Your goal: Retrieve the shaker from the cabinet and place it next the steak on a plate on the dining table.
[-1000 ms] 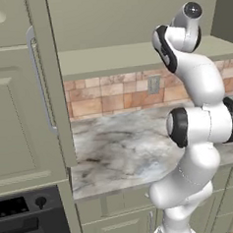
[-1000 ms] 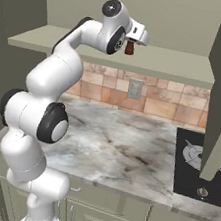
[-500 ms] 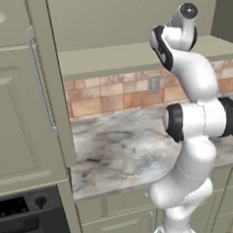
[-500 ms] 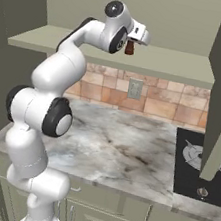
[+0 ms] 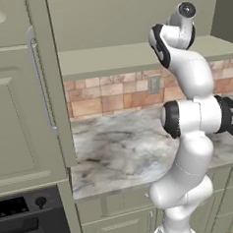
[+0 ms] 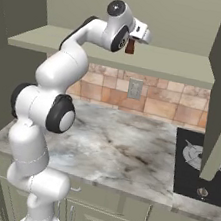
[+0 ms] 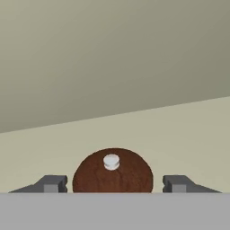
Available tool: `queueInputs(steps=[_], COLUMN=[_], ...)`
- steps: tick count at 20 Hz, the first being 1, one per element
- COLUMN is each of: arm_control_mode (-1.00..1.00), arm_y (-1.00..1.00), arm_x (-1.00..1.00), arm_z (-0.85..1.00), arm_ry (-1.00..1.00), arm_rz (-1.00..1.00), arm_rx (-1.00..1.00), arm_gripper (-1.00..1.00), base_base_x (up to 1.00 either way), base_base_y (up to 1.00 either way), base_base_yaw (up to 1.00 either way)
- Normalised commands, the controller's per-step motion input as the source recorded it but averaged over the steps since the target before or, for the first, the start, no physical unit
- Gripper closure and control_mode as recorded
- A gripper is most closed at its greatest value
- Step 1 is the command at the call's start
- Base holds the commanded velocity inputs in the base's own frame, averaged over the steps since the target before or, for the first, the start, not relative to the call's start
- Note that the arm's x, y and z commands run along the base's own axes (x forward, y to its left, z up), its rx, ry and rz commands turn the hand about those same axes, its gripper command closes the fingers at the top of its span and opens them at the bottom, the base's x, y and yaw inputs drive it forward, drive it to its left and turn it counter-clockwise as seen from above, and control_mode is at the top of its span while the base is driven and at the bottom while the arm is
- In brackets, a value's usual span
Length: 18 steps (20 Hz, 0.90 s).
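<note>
Standing upright on the open cabinet [image 6: 141, 56] shelf, about halfway back, the shaker [image 6: 129, 46] sits between the spread fingers of the gripper [image 7: 112, 184], which flank it with clear gaps, grasping nothing. Open shelf extends on either side; the marble counter [image 6: 125, 155] lies well below

Shaker [image 7: 112, 173] seen from above, round dark brown top with small pale knob in the middle. Gripper [image 7: 112, 184] fingertips sit either side of it, gaps visible both sides, not touching. Sage-green cabinet [image 7: 134, 67] surfaces behind.
</note>
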Motion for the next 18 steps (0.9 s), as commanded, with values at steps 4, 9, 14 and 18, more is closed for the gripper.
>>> queueInputs(steps=[4,9,14,18], arm_control_mode=[-1.00,-1.00,-1.00,-1.00], arm_y=[0.00,-0.05,-0.07,-0.02], arm_x=[0.01,-0.28,-0.75,-1.00], arm_z=[-0.06,-0.17,-0.23,-0.14], arm_ry=[0.01,0.02,0.00,-0.06], arm_rz=[0.00,0.00,0.00,0.03], arm_rx=[0.00,0.00,0.00,0.00], arm_gripper=[1.00,1.00,1.00,1.00], base_base_x=[0.00,0.00,0.00,0.00], base_base_y=[0.00,0.00,0.00,0.00], base_base_yaw=[0.00,0.00,0.00,0.00])
